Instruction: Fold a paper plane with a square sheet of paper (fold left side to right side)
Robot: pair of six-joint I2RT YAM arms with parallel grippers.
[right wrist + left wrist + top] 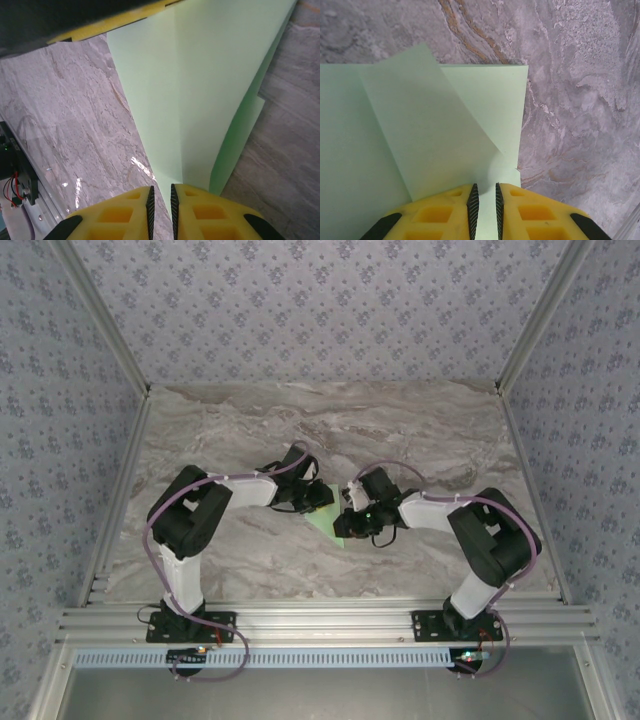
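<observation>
Two tools are sharing one pale green sheet of paper at the middle of the marbled desk, between the arms. Starting on the left, the left tool is resting over the sheet's layers. Its jaws are standing almost together, with the green running into the slit between them. A slanted flap is lying doubled over the layer beneath, and I judge this tool is anchoring that side so the layers are not sliding. Moving right, the right tool is standing at a narrow corner of the same sheet, jaws still slightly open. From there the paper is rising in a curve clear of the desk, probably ready for the side-to-side fold. You are seeing no brand, label or readable writing on paper, tools or desk.
</observation>
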